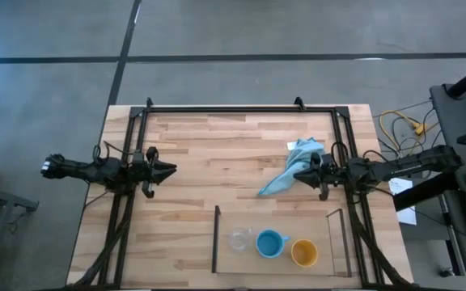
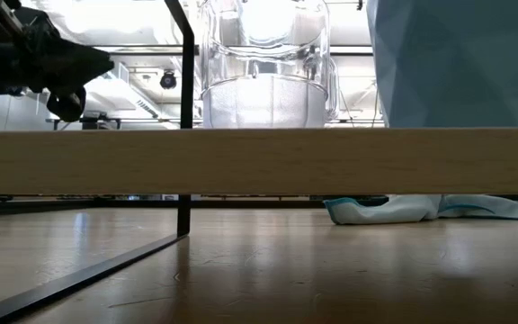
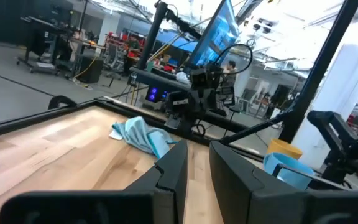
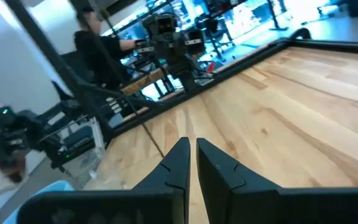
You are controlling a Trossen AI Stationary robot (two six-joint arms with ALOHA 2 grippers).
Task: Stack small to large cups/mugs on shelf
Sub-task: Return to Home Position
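Shelf (image 1: pixel 216 238) holds clear cup (image 1: pixel 239 239), blue mug (image 1: pixel 270 243) and yellow cup (image 1: pixel 304 253) side by side, smallest to largest. Left gripper (image 1: pixel 168 170) and right gripper (image 1: pixel 298 175) hover well apart from them, nearly closed and empty; placing looks done.

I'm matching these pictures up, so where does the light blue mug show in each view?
High view: the light blue mug stands mid-row on the shelf, near the bottom edge.
Low view: mug at top right, on the shelf board.
Left wrist view: mug in front of the yellow cup.
Right wrist view: a pale blue patch; cannot tell.
Shared landmark: the light blue cloth, in the first three.
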